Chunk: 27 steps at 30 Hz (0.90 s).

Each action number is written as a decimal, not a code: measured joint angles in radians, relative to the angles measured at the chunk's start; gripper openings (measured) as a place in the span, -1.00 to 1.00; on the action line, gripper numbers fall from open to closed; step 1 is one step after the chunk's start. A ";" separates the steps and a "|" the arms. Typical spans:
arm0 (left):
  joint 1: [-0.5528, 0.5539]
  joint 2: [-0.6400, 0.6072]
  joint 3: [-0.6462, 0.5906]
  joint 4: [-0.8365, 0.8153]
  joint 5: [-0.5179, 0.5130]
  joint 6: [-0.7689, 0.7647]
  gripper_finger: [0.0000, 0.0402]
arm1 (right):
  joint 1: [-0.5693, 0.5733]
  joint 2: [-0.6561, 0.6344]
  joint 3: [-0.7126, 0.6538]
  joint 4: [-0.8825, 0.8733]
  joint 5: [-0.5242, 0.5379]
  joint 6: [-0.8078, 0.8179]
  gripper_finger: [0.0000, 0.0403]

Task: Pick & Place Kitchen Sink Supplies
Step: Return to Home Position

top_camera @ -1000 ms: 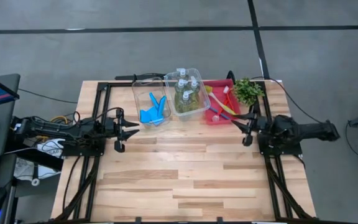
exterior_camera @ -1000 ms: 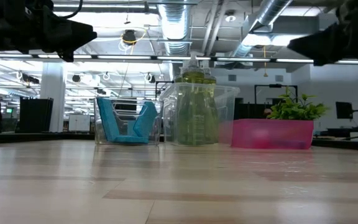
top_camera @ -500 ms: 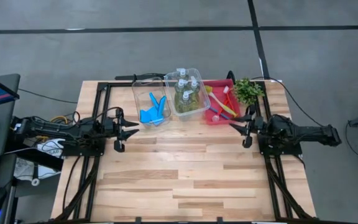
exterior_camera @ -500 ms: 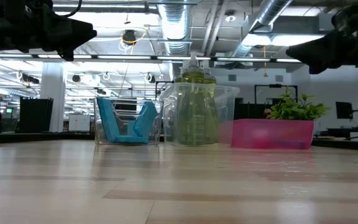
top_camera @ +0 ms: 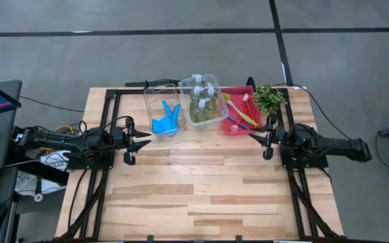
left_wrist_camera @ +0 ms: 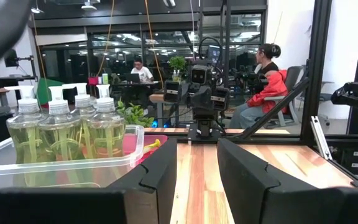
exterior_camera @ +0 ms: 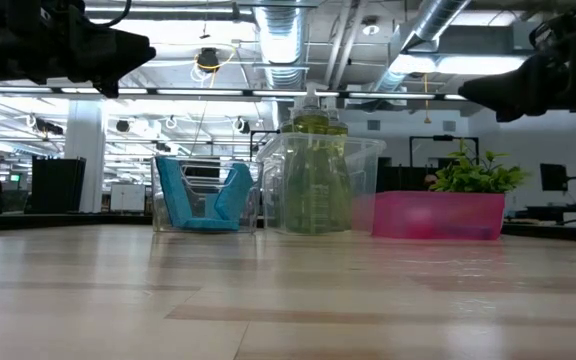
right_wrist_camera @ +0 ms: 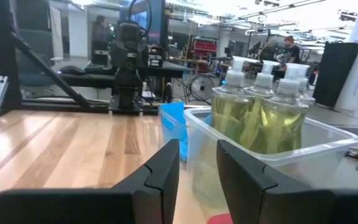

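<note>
Blue sponges (top_camera: 167, 121) stand on edge in a clear bin (top_camera: 155, 101) at the table's far side. Beside it, several bottles (top_camera: 202, 94) of yellow-green liquid stand upright in a second clear bin (top_camera: 211, 119). Red and yellow brushes (top_camera: 243, 112) lie in a red tray (top_camera: 229, 129). My left gripper (top_camera: 150, 138) hovers open near the left edge, pointing across the table, with nothing between its fingers (left_wrist_camera: 160, 168). My right gripper (top_camera: 251, 137) hovers open just in front of the tray, pointing toward the left edge, also with nothing between its fingers.
A small leafy plant (top_camera: 269, 98) stands at the far right next to the red tray. Bare wooden table top (top_camera: 201, 182) spreads between the arms and toward the near edge. People sit in the room beyond the table.
My right arm has swung a little toward the table's near edge and sunk slightly. Its gripper now points straighter across toward the left edge, its gap unchanged. The bins and their contents have stayed where they were.
</note>
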 joint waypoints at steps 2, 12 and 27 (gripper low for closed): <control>0.000 0.000 0.000 0.002 0.000 0.000 -0.41 | -0.008 0.000 0.000 0.000 0.000 0.000 -0.50; 0.000 0.000 0.001 0.060 0.000 -0.013 -0.41 | -0.025 0.002 0.000 -0.036 -0.062 0.059 -0.50; 0.000 0.000 0.001 0.062 0.000 -0.008 -0.41 | -0.023 0.054 -0.001 -0.048 -0.130 0.245 -0.50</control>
